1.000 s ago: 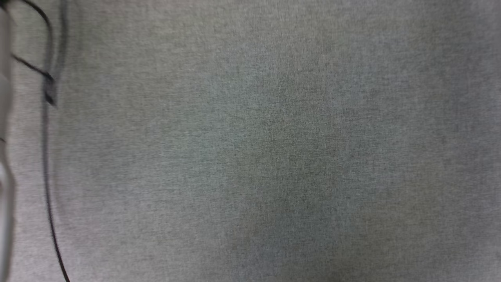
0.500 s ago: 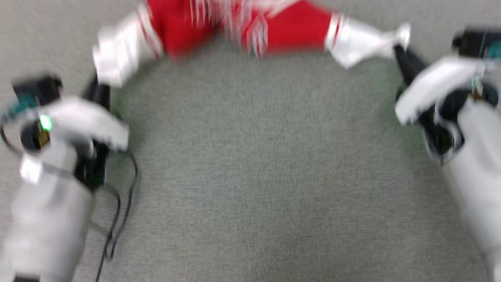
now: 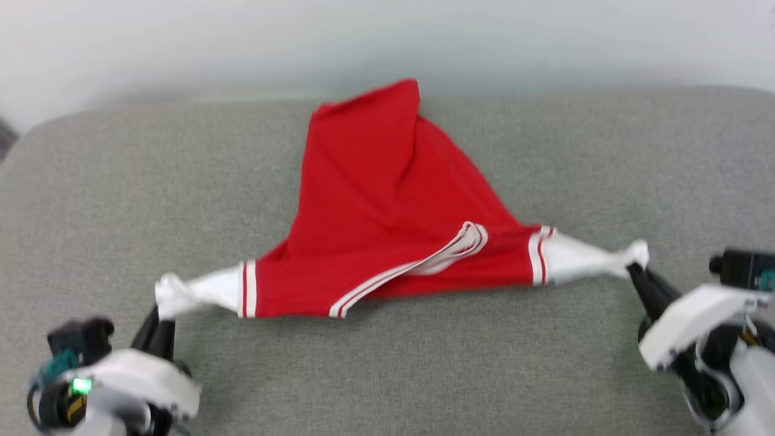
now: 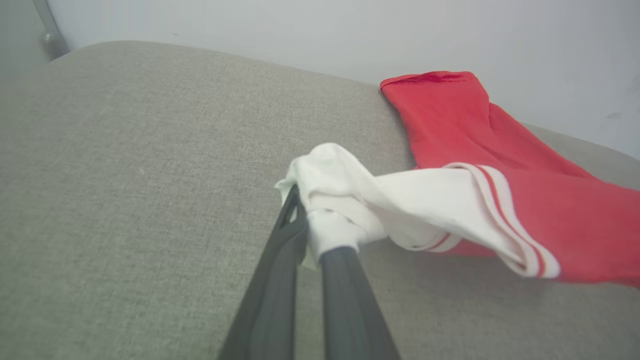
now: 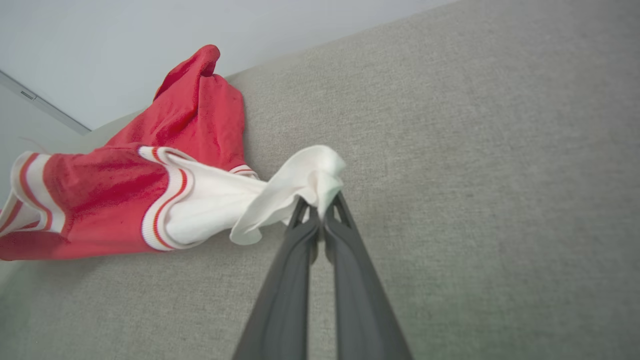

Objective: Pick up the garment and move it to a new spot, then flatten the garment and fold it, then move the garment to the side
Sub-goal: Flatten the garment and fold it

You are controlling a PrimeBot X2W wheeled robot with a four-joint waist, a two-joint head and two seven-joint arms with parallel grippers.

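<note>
Head view, swinging up within the last second from bare cushion and now taking in the jersey [image 3: 387, 230].

Lying mid-cushion [image 3: 109, 181], with the red body trailing back toward the wall [image 3: 181, 42] and a striped trim band folding across the front. Clamping shut on a bunched white sleeve tip at each side: left gripper [image 3: 158, 313] on the left sleeve [image 3: 200, 290], right gripper [image 3: 636, 266] on the right sleeve [image 3: 581, 257], both pulled taut. Changing through camera motion as well as a clear cloth shift. Probably starting the flattening step, with the body creased and needing spreading before folding.
</note>
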